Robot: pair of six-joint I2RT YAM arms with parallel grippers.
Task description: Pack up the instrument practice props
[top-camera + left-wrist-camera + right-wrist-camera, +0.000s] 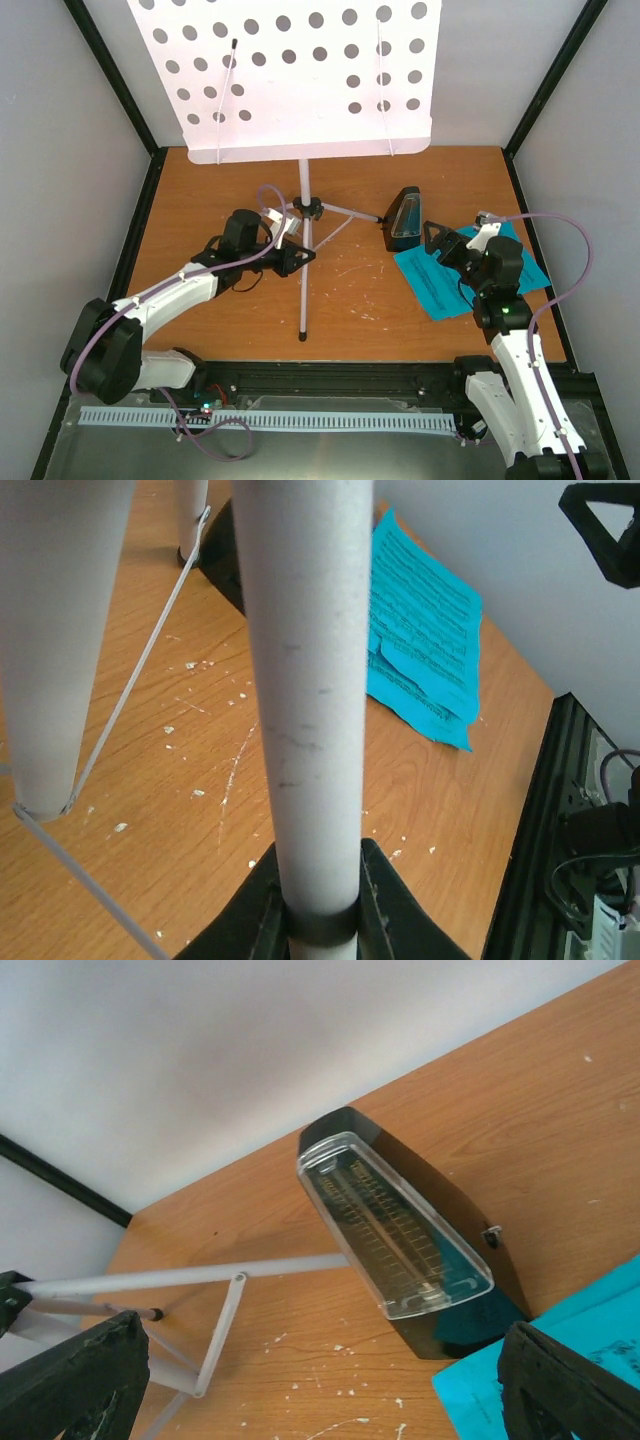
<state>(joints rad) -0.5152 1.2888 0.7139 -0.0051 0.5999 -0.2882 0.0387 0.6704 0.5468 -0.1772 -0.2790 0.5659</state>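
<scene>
- Jaws of the left gripper (291,258) are narrow and clamped on a white tube (310,680) low on the music stand (290,75), near the tripod hub. I cannot tell whether that tube is a leg or the mast.
- Judged from this hold, the step in hand is collapsing or lifting the stand, the largest prop to be packed.
- The stand stands upright at the middle back of the table (200,200), legs spread, with its hole-punched desk above everything else.
- The next move needs a firm, steady pull along the tube. The thin brace wires just beside the fingers could snag, and the tall top could swing or tip.
- The metronome (404,220) stands upright right of the stand, clear cover on, just beside the tip of one tripod leg. A sliding leg could knock it.
- The right gripper (441,243) hangs over the far left edge of the cyan sheet-music pages (470,275), jaws wide and holding nothing, aimed at the metronome.
- The pages lie flat and loosely stacked at the right of the table, with the metronome's base at their far corner.
- No prop looks packed yet. The right arm seems set to take the metronome once the stand allows.
</scene>
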